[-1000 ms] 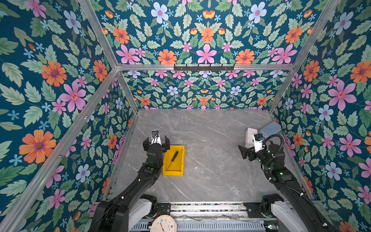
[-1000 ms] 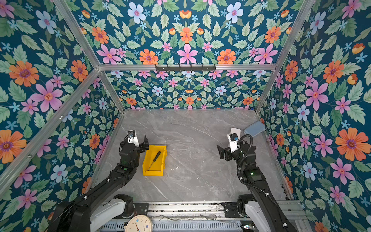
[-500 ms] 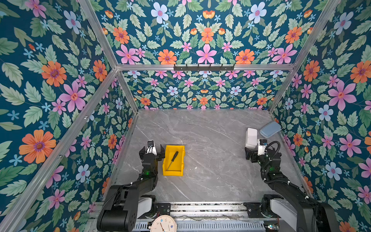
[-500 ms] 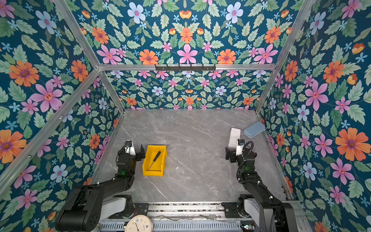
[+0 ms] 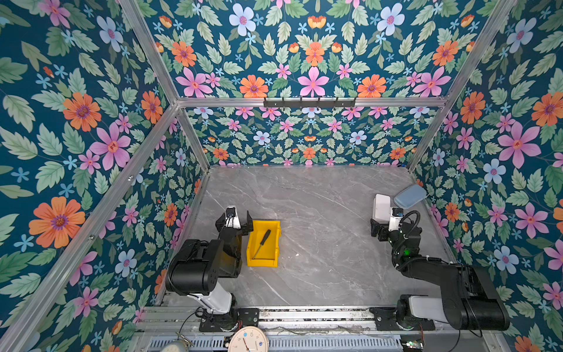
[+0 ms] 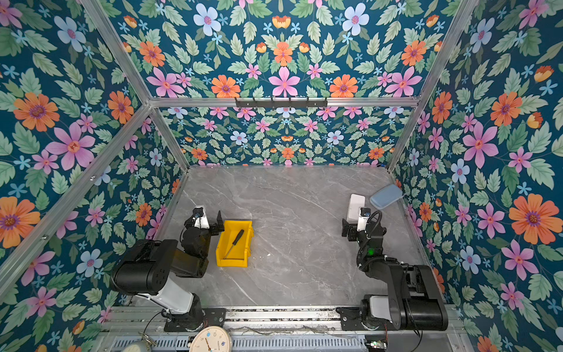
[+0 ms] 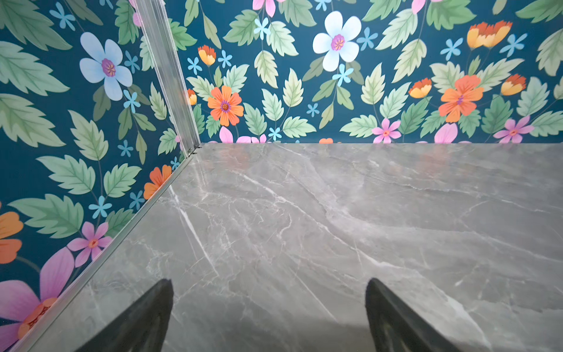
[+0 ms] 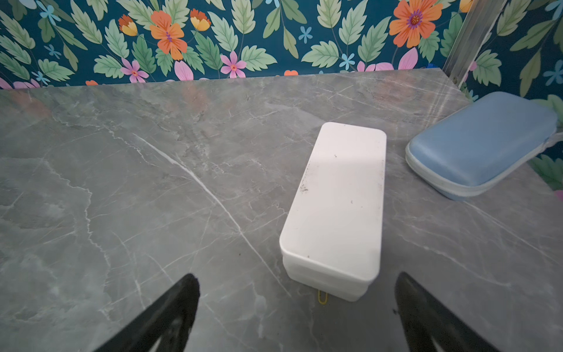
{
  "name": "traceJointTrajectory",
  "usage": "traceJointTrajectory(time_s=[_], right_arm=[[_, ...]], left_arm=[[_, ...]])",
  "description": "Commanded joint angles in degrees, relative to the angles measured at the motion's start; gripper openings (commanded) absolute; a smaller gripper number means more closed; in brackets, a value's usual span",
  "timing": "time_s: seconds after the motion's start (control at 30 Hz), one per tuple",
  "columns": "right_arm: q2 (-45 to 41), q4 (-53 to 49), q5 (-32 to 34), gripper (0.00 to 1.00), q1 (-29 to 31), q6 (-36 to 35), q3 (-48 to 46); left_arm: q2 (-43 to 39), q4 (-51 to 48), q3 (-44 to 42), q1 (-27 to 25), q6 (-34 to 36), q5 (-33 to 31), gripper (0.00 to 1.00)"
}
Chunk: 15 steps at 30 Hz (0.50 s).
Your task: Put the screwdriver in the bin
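The yellow bin [image 5: 262, 262] [image 6: 231, 262] stands on the grey marble table at the front left. Inside it the black-handled screwdriver [image 5: 263, 240] [image 6: 235, 241] lies diagonally, free of any grip. My left gripper [image 5: 234, 218] [image 6: 203, 220] sits just left of the bin's far end, open and empty. In the left wrist view the left gripper [image 7: 269, 285] has only bare table between its fingers. My right gripper [image 5: 388, 225] [image 6: 359, 226] [image 8: 297, 277] is open and empty at the right, just short of a white box. Neither wrist view shows the bin.
A closed white box [image 8: 335, 207] [image 5: 382, 206] lies at the right, with a pale blue case [image 8: 484, 143] [image 5: 409, 196] beyond it against the right wall. A small yellow paper clip [image 8: 322, 297] lies at the box's near end. Flowered walls enclose the table.
Both arms have lowered their grippers a little, elbows now raised high near the front rail. Both grippers stay open. The screwdriver and the bin have not moved.
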Motion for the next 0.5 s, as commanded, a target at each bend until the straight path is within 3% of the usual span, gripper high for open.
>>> traceJointTrajectory(time_s=[0.0,0.27,0.47], right_arm=[[3.27,6.26,-0.53,0.99,0.00,0.42,0.79],[4.66,2.51,-0.83,0.99,0.00,0.36,3.27],[4.88,1.53,-0.73,0.99,-0.52,0.98,3.95]], left_arm=[[0.48,-1.07,0.99,0.38,0.65,1.04,0.99],[0.53,-7.48,4.39,2.14,-2.63,-1.13,1.00],[0.60,-6.95,4.25,2.49,-2.69,-0.69,1.00]])
